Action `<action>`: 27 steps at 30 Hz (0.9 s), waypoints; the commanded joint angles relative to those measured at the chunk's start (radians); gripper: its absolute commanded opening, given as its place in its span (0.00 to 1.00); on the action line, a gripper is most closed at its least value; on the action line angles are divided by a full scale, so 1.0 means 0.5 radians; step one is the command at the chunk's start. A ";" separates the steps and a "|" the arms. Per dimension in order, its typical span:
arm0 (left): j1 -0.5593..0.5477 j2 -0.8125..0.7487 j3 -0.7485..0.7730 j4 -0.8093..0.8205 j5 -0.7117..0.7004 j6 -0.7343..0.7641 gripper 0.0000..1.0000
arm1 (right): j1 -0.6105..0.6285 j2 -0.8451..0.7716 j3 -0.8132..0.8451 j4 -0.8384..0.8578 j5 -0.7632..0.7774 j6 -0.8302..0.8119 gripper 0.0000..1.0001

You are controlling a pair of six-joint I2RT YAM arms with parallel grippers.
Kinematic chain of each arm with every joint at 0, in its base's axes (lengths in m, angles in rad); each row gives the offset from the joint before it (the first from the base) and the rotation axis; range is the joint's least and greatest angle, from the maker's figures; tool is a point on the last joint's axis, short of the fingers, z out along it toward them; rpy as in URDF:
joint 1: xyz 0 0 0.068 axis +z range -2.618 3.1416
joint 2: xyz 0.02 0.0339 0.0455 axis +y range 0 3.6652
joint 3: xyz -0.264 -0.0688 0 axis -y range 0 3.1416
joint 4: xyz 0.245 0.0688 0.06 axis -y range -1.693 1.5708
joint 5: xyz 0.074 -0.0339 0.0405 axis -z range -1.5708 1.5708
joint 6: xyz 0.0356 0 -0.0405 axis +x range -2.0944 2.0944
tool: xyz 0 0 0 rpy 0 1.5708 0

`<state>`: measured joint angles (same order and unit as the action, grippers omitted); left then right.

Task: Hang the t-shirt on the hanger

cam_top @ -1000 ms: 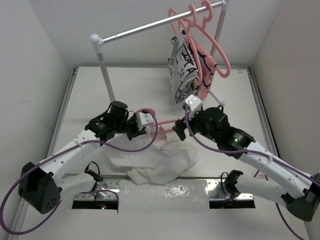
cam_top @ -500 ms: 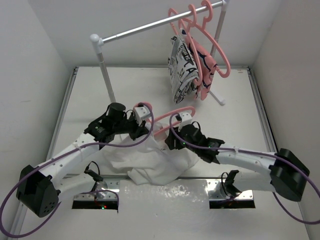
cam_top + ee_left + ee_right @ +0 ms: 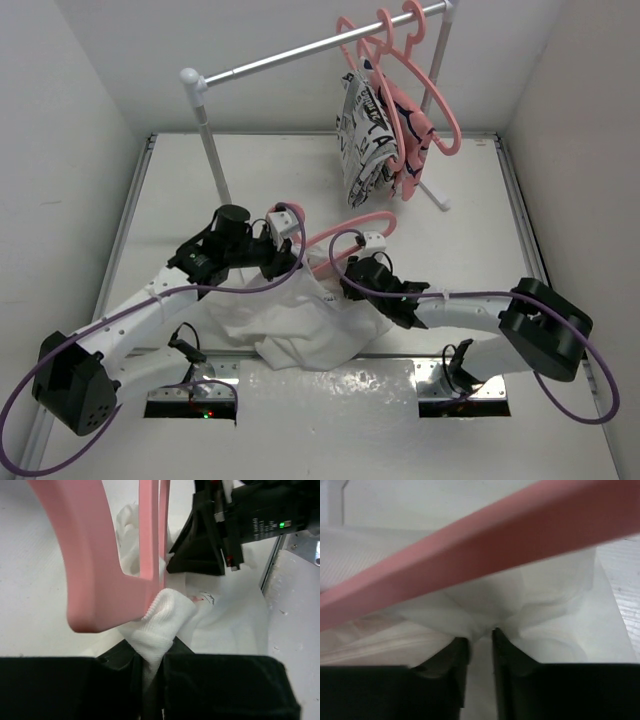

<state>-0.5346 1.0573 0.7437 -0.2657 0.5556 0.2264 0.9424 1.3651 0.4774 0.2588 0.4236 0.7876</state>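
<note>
Two white arms with black joints
The left arm point(image 3: 125, 312) and right arm point(image 3: 468, 312) trail looping purple cables point(image 3: 240, 291); left gripper point(image 3: 150, 656) and right gripper point(image 3: 480, 640) are black, with a green light point(image 3: 283, 524) on the right.

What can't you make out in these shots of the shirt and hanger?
- Left wrist view: the hanger runs off the top edge.
- Right wrist view: the hanger is a blurred bar, cut off at both sides; which part is unclear.
- Top view: the t-shirt and arms hide much of the hanger; whether it is threaded inside cannot be told.
- Top view: the wrists cover where the left claw and right claw pinch.
</note>
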 commanded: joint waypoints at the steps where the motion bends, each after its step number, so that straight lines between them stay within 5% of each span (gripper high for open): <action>1: 0.014 -0.093 0.028 0.133 0.147 -0.039 0.00 | -0.074 -0.009 -0.047 0.188 0.086 0.088 0.20; 3: 0.014 -0.111 0.025 0.136 0.162 -0.039 0.00 | -0.108 -0.079 -0.080 0.182 0.122 0.106 0.00; 7: 0.044 -0.145 0.047 -0.005 0.205 0.081 0.00 | -0.255 -0.419 -0.300 0.059 0.254 0.158 0.00; 11: 0.057 -0.203 0.050 -0.296 0.370 0.607 0.00 | -0.476 -0.910 -0.507 -0.036 0.294 0.131 0.00; 14: 0.054 -0.173 0.077 -0.496 0.203 0.853 0.00 | -0.520 -1.202 -0.483 -0.195 0.376 -0.084 0.00; 22: 0.023 -0.090 0.099 -0.638 -0.120 1.054 0.00 | -0.529 -1.242 -0.289 -0.364 0.313 -0.381 0.00; 27: -0.081 0.073 0.142 -0.699 -0.635 1.087 0.00 | -0.523 -1.120 -0.139 -0.370 0.135 -0.596 0.00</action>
<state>-0.5522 1.0611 0.7815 -0.5301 0.4343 0.7158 0.6983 0.7803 0.3233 0.0875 0.4805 0.6033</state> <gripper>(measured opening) 0.062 0.002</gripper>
